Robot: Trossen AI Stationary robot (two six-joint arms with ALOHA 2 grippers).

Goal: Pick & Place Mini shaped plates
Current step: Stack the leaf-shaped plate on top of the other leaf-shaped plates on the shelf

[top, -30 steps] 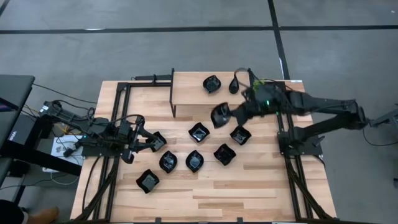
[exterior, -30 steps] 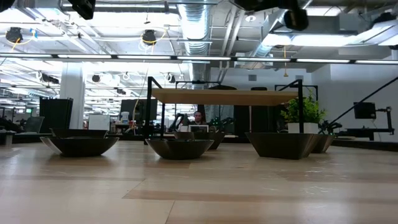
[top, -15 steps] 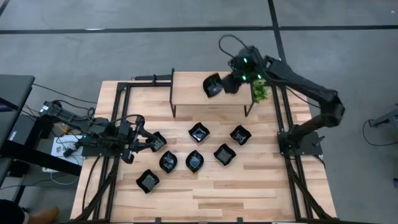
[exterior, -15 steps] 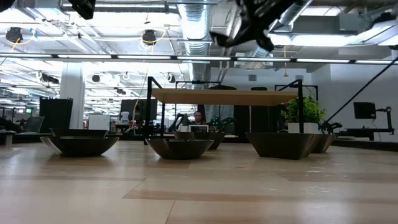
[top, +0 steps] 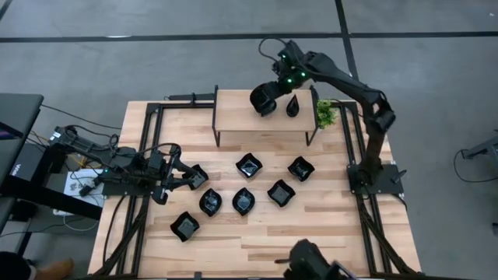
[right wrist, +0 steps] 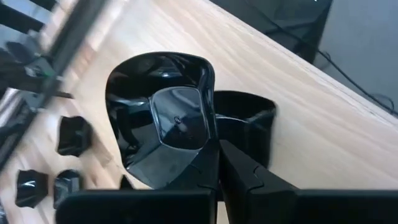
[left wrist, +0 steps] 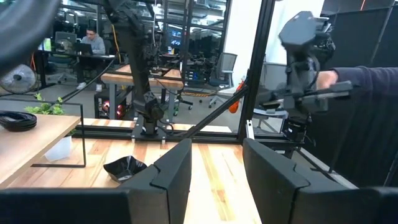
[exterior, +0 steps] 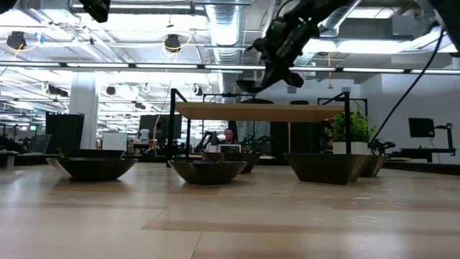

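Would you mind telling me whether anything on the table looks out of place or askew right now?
Nothing stands out. The right gripper holds a plate tilted over the raised shelf, above another plate.

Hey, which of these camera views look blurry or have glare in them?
Right wrist view: the dark frame bars in one corner are motion-smeared, while the glossy black plate in the right end effector is sharp with window-like reflections. Low view: bright ceiling lights; nearest wooden tabletop soft. High view: evenly lit.

- Raised shelf [top: 233, 117]: left part bare; right part blocked by teardrop plate [top: 292, 106].
- Table [top: 311, 225]: near strip partly hidden by a dark object held above it.
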